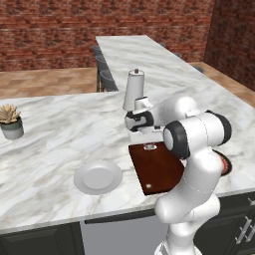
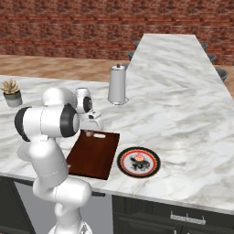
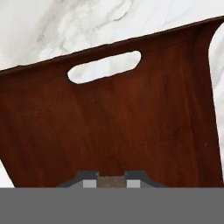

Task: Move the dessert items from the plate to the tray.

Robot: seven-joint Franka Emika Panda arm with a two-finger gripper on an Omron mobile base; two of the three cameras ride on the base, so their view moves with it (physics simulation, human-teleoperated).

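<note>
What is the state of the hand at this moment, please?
Hand: closed on the pale tan morsel, just above the tray near its slot handle end.

red-brown brick wall (image 1: 74,30) ran behind; terracotta tile floor (image 1: 45,82) below it; white grey-veined marble counter (image 1: 55,129) formed l-shape; dark stools (image 1: 102,64) stood along far run; dark cabinet fronts (image 2: 183,217) with metal handles sat under near edge

No readable text anywhere — no labels, brands or numbers (signs neither).
</note>
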